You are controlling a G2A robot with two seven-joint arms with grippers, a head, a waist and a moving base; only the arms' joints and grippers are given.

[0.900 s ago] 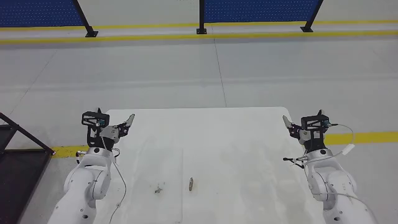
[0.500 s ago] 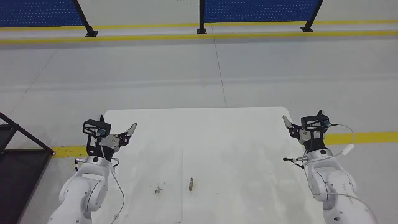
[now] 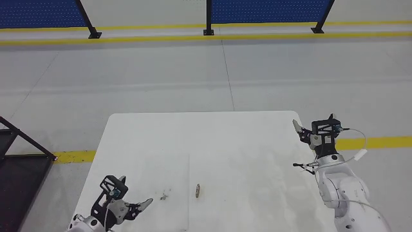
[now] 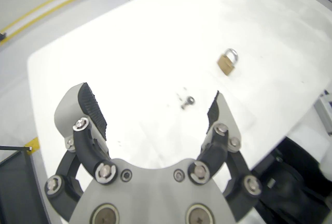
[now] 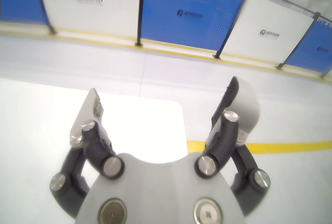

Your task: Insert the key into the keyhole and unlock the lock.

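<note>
- While nothing is held yet, left gripper (image 3: 136,207) hangs over the table's (image 3: 225,142) 7 o'clock area. Jaws are spread wide and empty, rubber pads (image 4: 92,108) bare.
- Key (image 3: 163,197) lies on the table, roughly 2 o'clock from that gripper in the top view, near but apart. In the left wrist view it sits ahead of the fingertips, closer to one pad.
- Padlock (image 3: 197,190), brass body with steel shackle, lies about 3 o'clock from the key, near but not touching. Shackle looks shut; can't make out the keyhole.
- Right gripper (image 3: 300,131) sits at the table's 2 o'clock corner, jaws wide apart, holding nothing, well apart from the padlock.
- Step in hand, my read: pick up the key.
  - Centre the jaws over the key's head and come straight down.
  - Pinch the head so the blade sticks out free.
  - It's thin on a slick top, so the pads must reach the surface or it'll skid.
- Right arm is likely needed to steady the padlock body for insertion.
</note>
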